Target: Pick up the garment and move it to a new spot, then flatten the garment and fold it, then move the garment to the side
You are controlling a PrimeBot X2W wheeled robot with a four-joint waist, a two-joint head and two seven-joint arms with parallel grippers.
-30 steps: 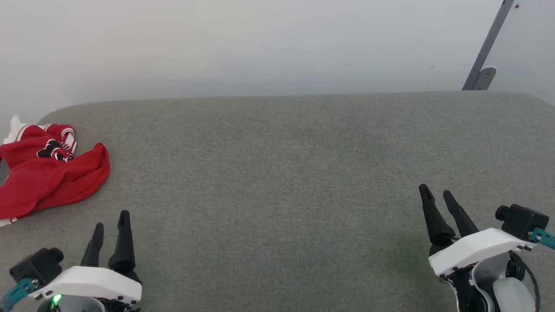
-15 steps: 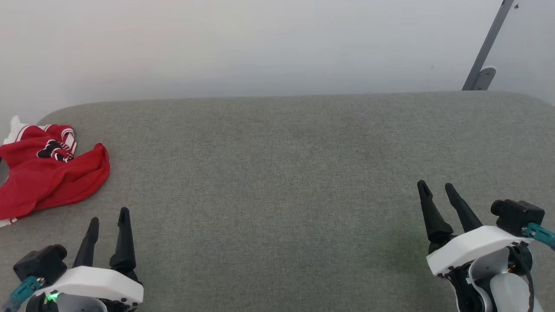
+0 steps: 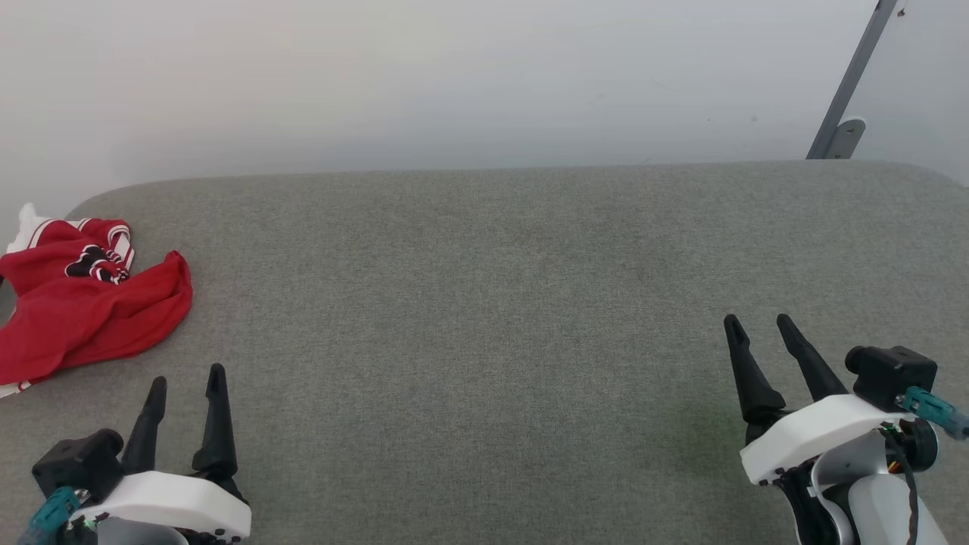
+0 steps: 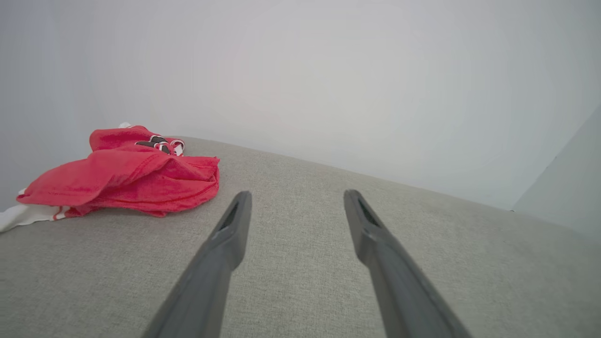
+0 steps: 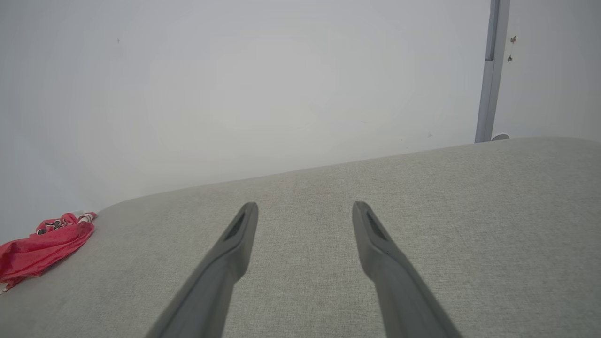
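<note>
The garment (image 3: 83, 303) is a crumpled red heap with white striped trim and a black numeral, lying at the far left edge of the grey padded table (image 3: 484, 318). The left wrist view has the garment (image 4: 127, 176) ahead and to the left of its fingers. From the right wrist view the garment (image 5: 40, 246) lies far off at the left. My left gripper (image 3: 187, 381) hovers open at the lower left, a short way in front of the heap, holding nothing. At the lower right my right gripper (image 3: 757, 322) is open and empty too.
A pale wall (image 3: 454, 76) runs behind the table's far edge. A grey metal bar (image 3: 852, 79) slants up at the back right corner. The table's left corner is rounded just behind the garment.
The left gripper has risen slightly. The right gripper has shifted a little upward and left. The garment has not moved.
</note>
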